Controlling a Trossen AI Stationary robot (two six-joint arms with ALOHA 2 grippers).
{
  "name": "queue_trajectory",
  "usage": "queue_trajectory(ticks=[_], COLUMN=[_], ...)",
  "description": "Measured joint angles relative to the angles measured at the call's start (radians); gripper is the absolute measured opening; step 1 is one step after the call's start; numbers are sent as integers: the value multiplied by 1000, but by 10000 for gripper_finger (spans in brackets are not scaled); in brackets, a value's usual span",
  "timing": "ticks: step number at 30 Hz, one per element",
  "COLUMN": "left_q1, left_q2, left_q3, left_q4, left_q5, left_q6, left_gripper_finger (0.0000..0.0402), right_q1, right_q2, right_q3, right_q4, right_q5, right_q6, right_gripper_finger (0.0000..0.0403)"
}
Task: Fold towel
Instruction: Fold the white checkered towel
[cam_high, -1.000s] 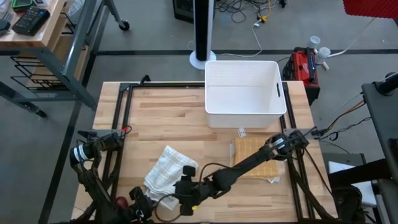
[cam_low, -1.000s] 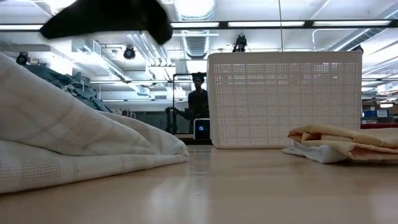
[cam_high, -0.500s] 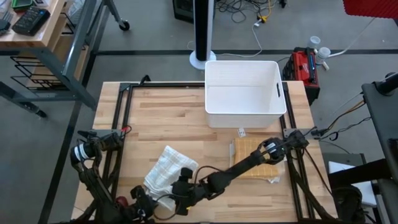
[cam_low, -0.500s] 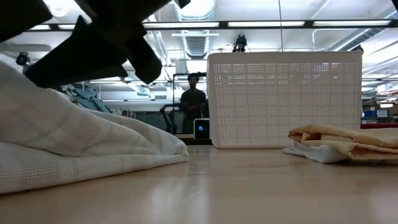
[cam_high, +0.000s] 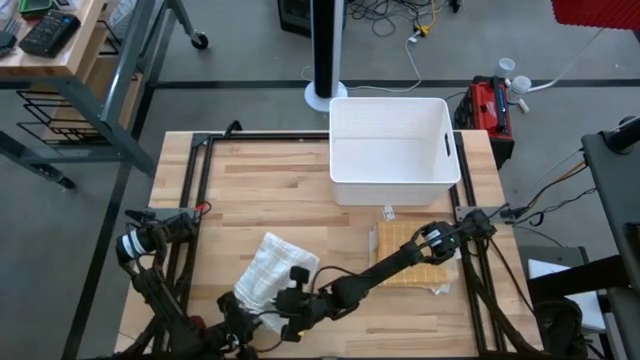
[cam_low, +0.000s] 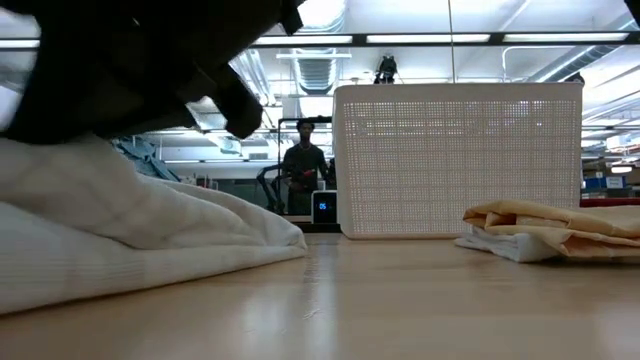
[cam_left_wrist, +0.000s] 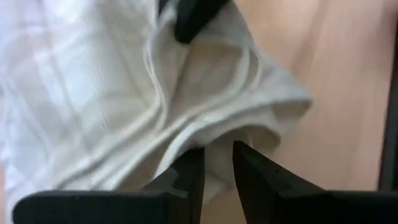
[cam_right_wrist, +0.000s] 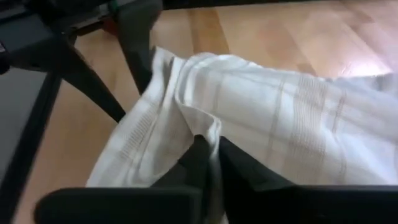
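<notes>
- A light wooden butcher-block table (cam_high: 270, 190) seen from above, with two dark robot arms reaching in from its near edge.
- A crumpled white cotton towel with a faint woven check (cam_high: 270, 268) lies on the near-left part of the table, bunched into soft folds rather than flat.
- In the low view the same towel (cam_low: 130, 235) fills the left side as a rumpled mound resting on the tabletop.
- The right gripper (cam_high: 293, 296) sits at the towel's near-right edge, at the end of an arm stretched across from the table's right side.
- In the right wrist view its two fingers (cam_right_wrist: 208, 155) are pressed close together, pinching a raised fold of the towel (cam_right_wrist: 261, 118) between them.
- The left gripper (cam_high: 237, 318) is low at the towel's near-left edge, close to the table's near rim.
- In the left wrist view its fingers (cam_left_wrist: 217, 168) stand slightly apart, with the hem of the towel (cam_left_wrist: 155, 106) lying between them.
- A white rectangular plastic basket (cam_high: 392, 150) stands at the far side of the table, right of centre, well apart from the towel.
- A folded tan cloth (cam_high: 405, 240) lies flat on the right part of the table, near the basket, partly under the right arm.
- Beyond the table, the low view shows a person (cam_low: 301, 172) standing in the room behind.
</notes>
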Motion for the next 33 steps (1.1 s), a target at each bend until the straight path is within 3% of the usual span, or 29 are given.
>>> queue_trajectory(ticks=[2,14,25,28,33], left_q1=[14,46,46,46,46], left_q2=[0,0,0,0,0], left_q3=[0,-4,-6,-6,-6], left_q4=[-7,-12,-33,-33,-51], left_q5=[-32,-32,-20,-19,-19], left_q6=[-20,-98,-164,-164,-204], left_gripper_finger=[75,75,75,75,75], right_q1=[2,60,112,114,102], right_q2=[0,-5,-5,7,73], right_q3=[2,231,313,314,313], right_q4=[-10,-370,-440,-419,-271], right_q5=[8,165,176,134,-94], right_q6=[-30,-96,-98,-80,-83], right_gripper_finger=[13,2,1,1,0])
